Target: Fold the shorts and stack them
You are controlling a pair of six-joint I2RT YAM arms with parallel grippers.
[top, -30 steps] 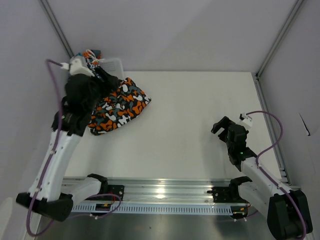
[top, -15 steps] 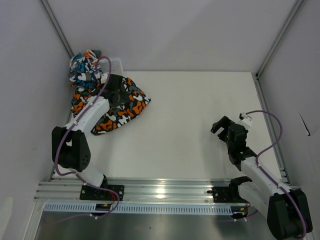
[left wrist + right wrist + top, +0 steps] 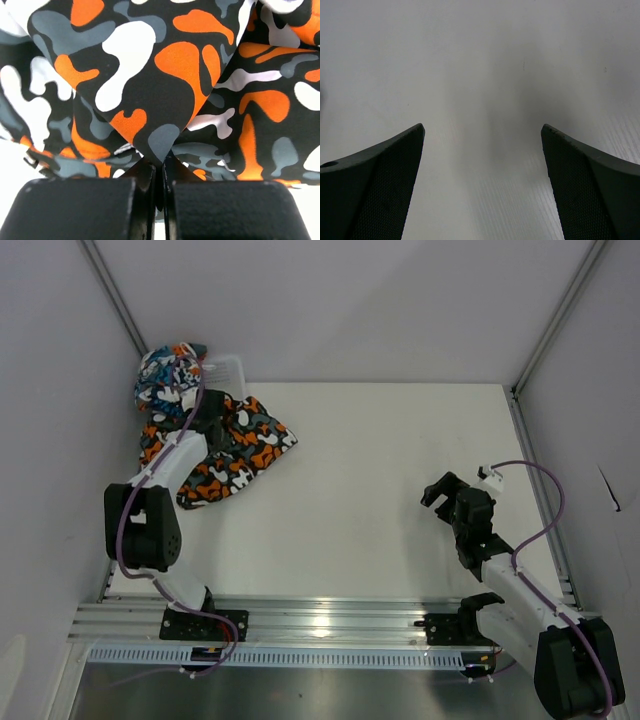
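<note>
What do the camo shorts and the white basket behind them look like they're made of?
Camo shorts: thin, smooth, matte fabric, possibly synthetic; it drapes in soft folds and carries a crisp print. Basket: looks like rigid white plastic, judging by its straight pale rim; finer detail is too small to tell.

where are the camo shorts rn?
Top view: camo shorts lie crumpled at the far-left corner of the table, next to the white basket; the left gripper is shut on a fold.
</note>
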